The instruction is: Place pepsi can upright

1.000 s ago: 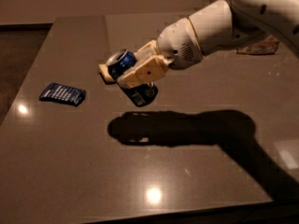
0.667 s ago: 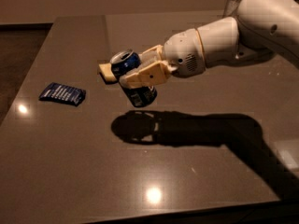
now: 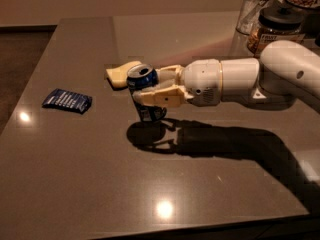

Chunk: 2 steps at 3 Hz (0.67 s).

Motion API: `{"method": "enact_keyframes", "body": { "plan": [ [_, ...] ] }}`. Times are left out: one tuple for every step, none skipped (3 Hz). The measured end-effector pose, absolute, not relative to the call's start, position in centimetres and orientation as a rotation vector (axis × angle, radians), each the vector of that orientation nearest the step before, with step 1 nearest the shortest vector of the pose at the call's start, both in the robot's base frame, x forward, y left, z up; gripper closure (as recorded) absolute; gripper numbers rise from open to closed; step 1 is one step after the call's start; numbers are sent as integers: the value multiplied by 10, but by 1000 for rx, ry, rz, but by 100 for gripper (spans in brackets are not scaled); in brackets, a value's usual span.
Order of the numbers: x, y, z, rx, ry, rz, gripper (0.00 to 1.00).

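Observation:
The pepsi can [image 3: 145, 95] is dark blue with a silver top. It stands nearly upright near the middle of the dark table [image 3: 100, 184], its base at or just above the surface. My gripper [image 3: 131, 85] comes in from the right on a white arm [image 3: 240, 81]. Its cream fingers [image 3: 160, 98] are shut on the can, one in front and one behind. The can's lower part shows below the front finger.
A flat dark-blue snack packet [image 3: 66, 100] lies on the table to the left. A glass [image 3: 252, 11] and jars with dark lids [image 3: 277, 26] stand at the back right. The arm's shadow falls on the table in front of the arm.
The arm has lowered and levelled out. The can has turned from tilted to nearly upright and come down close to the table.

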<state>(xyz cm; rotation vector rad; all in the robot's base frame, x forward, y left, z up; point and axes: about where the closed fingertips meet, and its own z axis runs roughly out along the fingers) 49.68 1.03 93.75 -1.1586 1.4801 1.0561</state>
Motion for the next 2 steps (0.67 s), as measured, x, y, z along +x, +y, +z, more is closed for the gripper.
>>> {"method": "enact_keyframes", "body": {
  "plan": [
    [496,7,930,-1117,1437,1053,100],
    [496,6,921,-1089,1393,1054,96]
  ]
}}
